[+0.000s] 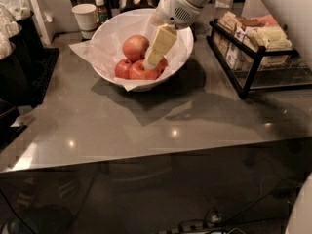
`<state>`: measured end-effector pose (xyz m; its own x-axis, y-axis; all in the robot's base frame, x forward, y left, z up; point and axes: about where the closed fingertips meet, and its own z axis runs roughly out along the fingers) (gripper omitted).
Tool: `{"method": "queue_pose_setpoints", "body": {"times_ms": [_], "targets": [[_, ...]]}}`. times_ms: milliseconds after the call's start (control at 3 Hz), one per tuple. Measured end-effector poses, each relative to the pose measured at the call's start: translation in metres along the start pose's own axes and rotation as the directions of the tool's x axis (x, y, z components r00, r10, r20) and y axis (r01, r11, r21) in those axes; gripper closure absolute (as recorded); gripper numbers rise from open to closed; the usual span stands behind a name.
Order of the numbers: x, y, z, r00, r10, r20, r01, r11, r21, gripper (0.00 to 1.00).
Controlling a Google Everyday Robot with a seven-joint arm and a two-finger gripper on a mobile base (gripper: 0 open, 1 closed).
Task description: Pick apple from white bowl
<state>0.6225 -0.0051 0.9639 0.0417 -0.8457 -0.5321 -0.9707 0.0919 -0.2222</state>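
Cream gripper (152, 58) dips into the white bowl (109, 30), just right of the apple (135, 47) perched atop smaller red apples (140, 72), likely angled to reach it; you cannot tell its grip state.

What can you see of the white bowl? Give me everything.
The white bowl is wide, deep and round. It looks glossy, like ceramic, and stands upright toward the back of the grey table. Crumpled white paper lines it and spills over its left and front rim. Inside lie the apple and smaller red apples. The gripper reaches down into it from the upper right, beside the apples. A paper cup stands behind it to the left.
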Motion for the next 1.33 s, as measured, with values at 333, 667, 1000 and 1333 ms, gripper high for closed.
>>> {"method": "queue_pose_setpoints", "body": {"times_ms": [333, 667, 1000, 1333], "targets": [[-0.001, -0.002, 0.007, 1.0, 0.006, 0.018, -0.006, 1.0, -0.004, 0.3], [-0.01, -0.014, 0.023, 1.0, -0.007, 0.023, 0.008, 0.9995, -0.03, 0.2], [-0.026, -0.042, 0.038, 0.999, -0.024, 0.037, 0.026, 0.9989, -0.038, 0.16], [-0.024, -0.047, 0.045, 0.999, -0.007, 0.044, 0.009, 0.9987, -0.049, 0.16]]}}
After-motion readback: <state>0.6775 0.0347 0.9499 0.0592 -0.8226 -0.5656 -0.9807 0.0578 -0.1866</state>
